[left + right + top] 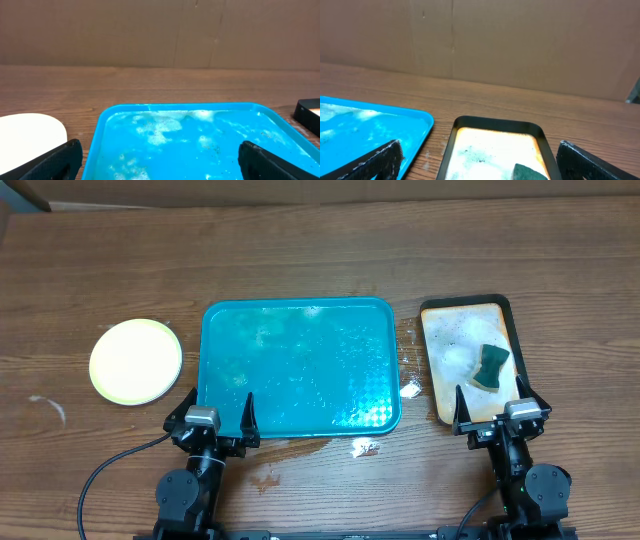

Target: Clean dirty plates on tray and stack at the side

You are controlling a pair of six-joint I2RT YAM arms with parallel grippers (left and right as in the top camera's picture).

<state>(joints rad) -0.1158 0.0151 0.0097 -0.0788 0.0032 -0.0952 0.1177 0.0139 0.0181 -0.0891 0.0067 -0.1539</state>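
Observation:
The teal-blue tray (300,365) lies mid-table, wet with soap foam and holding no plates; it also shows in the left wrist view (200,140) and the right wrist view (365,127). A stack of plates (136,361), pale yellow-green on top, sits on the table left of the tray; its edge shows in the left wrist view (30,132). How many plates are in the stack cannot be told. My left gripper (217,416) is open and empty at the tray's near left corner. My right gripper (497,412) is open and empty at the near end of the small tray.
A small dark-rimmed beige tray (440,370) with foam and a green sponge (490,366) lies right of the teal tray; it also shows in the right wrist view (495,125). Foam spots (410,388) wet the wood between and in front of the trays.

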